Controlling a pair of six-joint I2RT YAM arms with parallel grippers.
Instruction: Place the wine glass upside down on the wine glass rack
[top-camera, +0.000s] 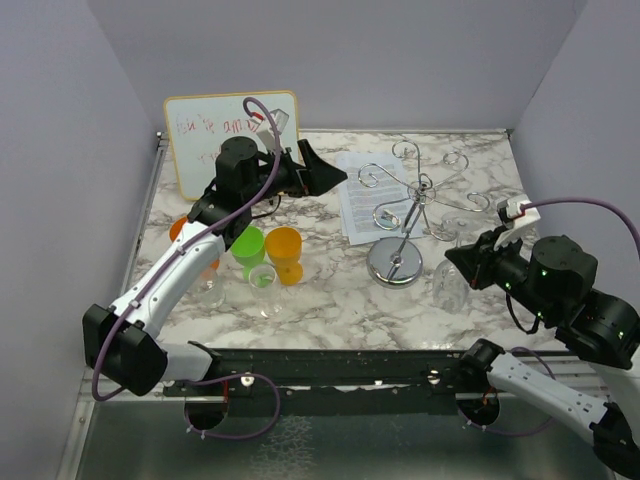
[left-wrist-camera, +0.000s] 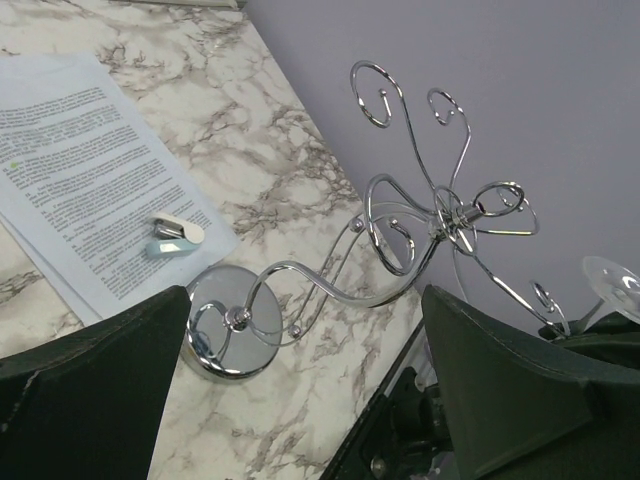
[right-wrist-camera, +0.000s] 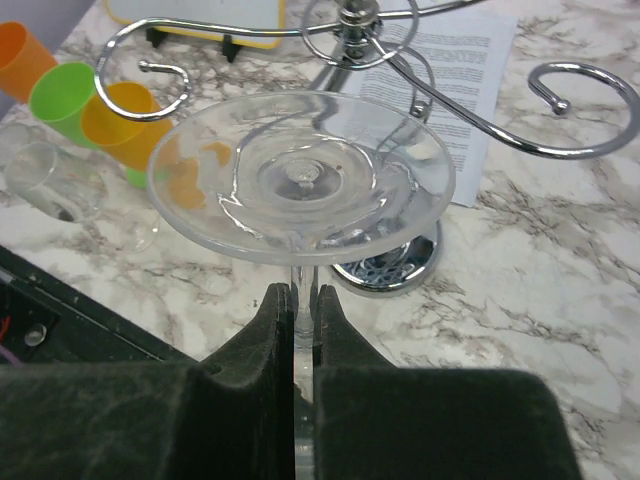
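The wine glass rack (top-camera: 418, 195) is a chrome stand with a round mirrored base (top-camera: 395, 265) and curled arms, at centre right of the table. My right gripper (top-camera: 464, 262) is shut on the stem of a clear wine glass (top-camera: 448, 285), held upside down just right of the rack's base. In the right wrist view the fingers (right-wrist-camera: 268, 340) pinch the stem, and the glass's round foot (right-wrist-camera: 300, 175) sits just below and in front of the rack arms (right-wrist-camera: 560, 110). My left gripper (top-camera: 325, 175) is open and empty, raised left of the rack (left-wrist-camera: 440, 215), which shows between its fingers (left-wrist-camera: 90, 390).
A printed sheet (top-camera: 365, 195) lies behind the rack, with a small clip (left-wrist-camera: 175, 235) on it. Green (top-camera: 247, 245) and orange (top-camera: 284, 252) cups and clear glasses (top-camera: 265, 280) stand at the left. A whiteboard (top-camera: 205, 125) leans at the back left.
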